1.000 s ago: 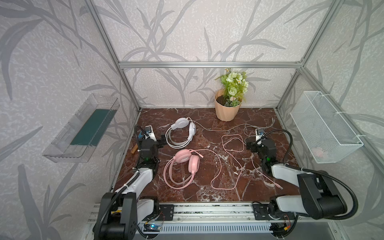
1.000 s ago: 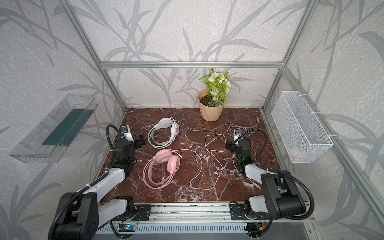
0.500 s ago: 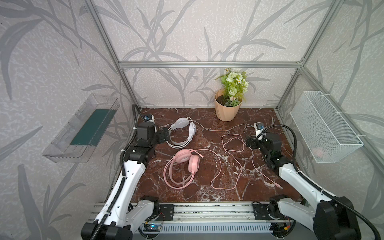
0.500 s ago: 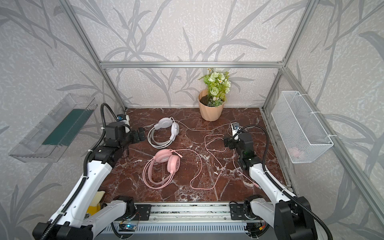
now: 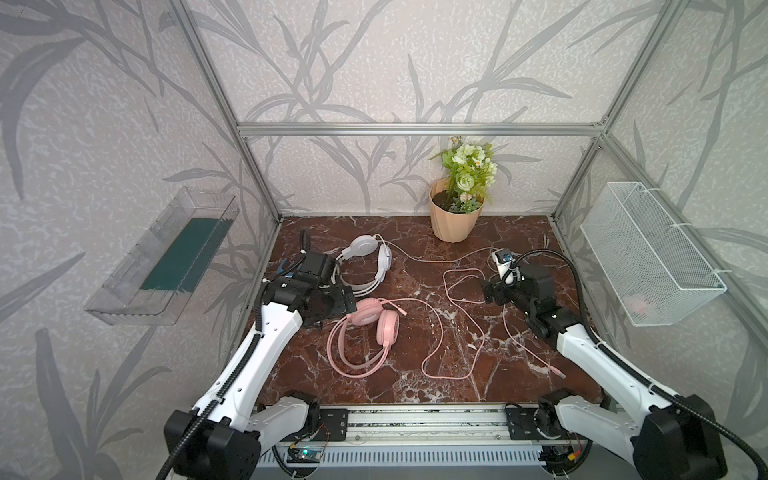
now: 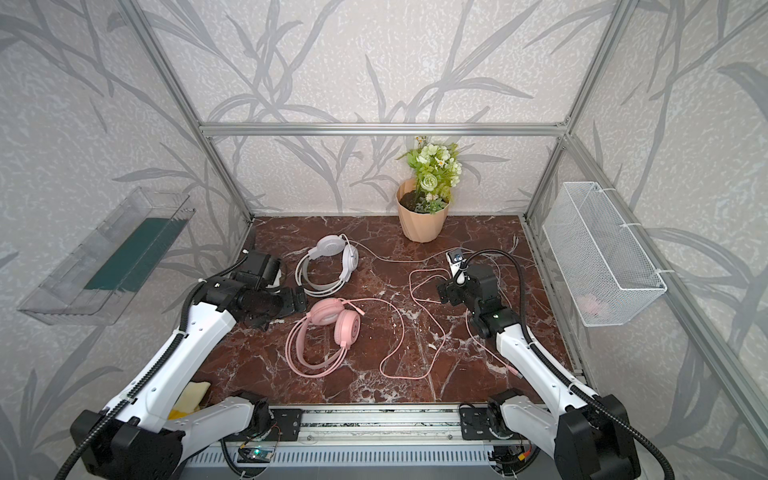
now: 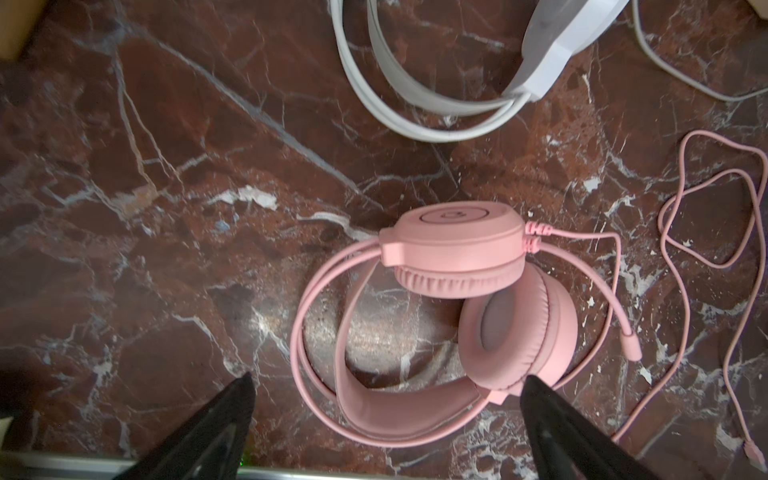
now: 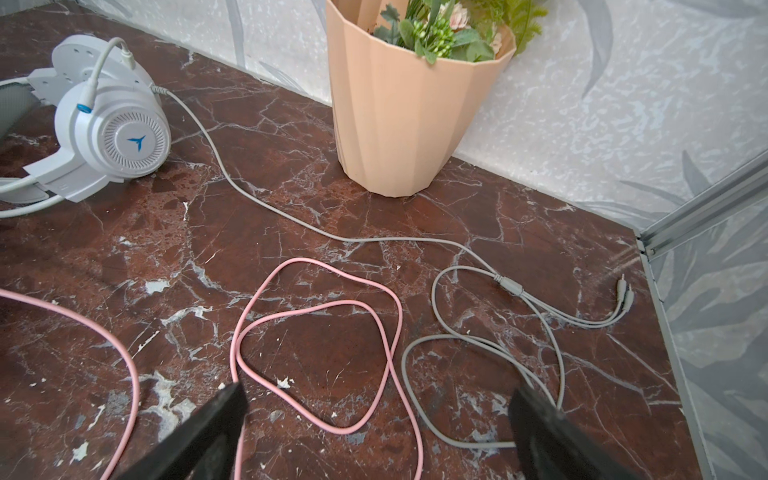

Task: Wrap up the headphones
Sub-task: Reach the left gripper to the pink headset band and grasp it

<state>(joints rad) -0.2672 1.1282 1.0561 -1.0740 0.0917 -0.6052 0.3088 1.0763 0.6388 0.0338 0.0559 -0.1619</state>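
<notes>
Two headsets: pink headphones lie left of centre on the marble tabletop; white headphones lie just behind them.
Left gripper: jaws spread wide, empty, above the pink headband.
Right gripper: jaws spread wide, empty, over the loose pink cable and white cable.

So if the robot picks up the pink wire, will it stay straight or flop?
Probably flop: the pink wire already lies in loose loops. It looks thin, so likely light. Pulling it might tug the pink headphones it joins.
</notes>
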